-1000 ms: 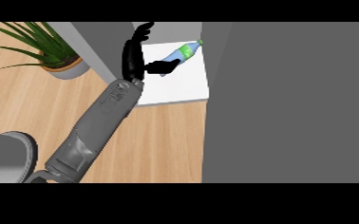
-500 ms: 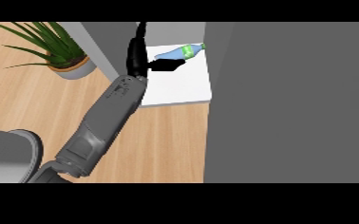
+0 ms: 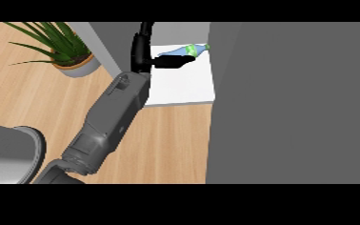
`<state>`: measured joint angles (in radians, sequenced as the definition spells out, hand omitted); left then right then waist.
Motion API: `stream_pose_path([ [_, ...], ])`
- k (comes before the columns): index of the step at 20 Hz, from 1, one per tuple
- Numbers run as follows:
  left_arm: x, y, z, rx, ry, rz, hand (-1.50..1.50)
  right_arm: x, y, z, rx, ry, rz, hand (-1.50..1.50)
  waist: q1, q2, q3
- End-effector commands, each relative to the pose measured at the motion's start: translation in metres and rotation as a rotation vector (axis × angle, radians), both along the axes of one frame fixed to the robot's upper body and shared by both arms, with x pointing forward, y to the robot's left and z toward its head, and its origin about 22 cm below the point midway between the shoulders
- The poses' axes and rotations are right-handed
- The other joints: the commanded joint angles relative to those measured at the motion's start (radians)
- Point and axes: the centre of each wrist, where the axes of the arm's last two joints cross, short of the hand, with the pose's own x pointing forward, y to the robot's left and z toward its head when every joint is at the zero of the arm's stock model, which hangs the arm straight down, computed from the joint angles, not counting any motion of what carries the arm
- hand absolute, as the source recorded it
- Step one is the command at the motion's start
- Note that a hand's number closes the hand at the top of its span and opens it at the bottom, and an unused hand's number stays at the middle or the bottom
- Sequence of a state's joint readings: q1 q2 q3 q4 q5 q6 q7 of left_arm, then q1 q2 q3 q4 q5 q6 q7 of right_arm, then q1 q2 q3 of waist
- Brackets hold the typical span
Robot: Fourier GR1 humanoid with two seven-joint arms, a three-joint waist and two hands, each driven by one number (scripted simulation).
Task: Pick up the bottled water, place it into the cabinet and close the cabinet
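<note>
Inside the cabinet, a hand rests beside the bottled water.

Against the cabinet's white floor, the bottled water lies on its side toward the back, its green-labelled neck pointing at the grey cabinet door that stands along the right of the opening. The hand, at the end of a grey forearm slanting up across the wooden counter, reaches into the cabinet's left part; its fingers stand straight up along the cabinet's left wall and its thumb juts out along the bottle's near side, touching or just short of it, I cannot tell which. Nothing is curled round the bottle. Left of the cabinet stands a potted plant, and far below-left of it a grey rounded object shows at the counter's edge.
</note>
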<state>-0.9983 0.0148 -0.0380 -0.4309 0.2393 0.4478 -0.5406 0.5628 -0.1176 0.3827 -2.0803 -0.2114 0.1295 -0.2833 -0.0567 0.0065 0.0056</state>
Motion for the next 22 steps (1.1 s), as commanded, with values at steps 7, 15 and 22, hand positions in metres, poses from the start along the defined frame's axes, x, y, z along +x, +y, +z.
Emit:
stream_pose_path([
  [7, -0.013, 0.037, -0.032, -0.111, -0.066, -0.116, -1.50, 0.003, -0.003, 0.009, 0.000, 0.010, -0.031, -1.50, 0.053, -0.005, -0.006],
  [15, -0.033, 0.019, -0.015, -0.169, -0.088, -0.210, -1.50, -0.005, -0.005, 0.001, -0.017, 0.036, -0.066, -1.50, 0.079, -0.018, -0.005],
  [22, -0.076, 0.012, -0.009, -0.265, -0.057, -0.292, -1.50, 0.001, 0.002, 0.018, -0.014, 0.043, -0.057, -1.50, 0.092, -0.019, -0.005],
])
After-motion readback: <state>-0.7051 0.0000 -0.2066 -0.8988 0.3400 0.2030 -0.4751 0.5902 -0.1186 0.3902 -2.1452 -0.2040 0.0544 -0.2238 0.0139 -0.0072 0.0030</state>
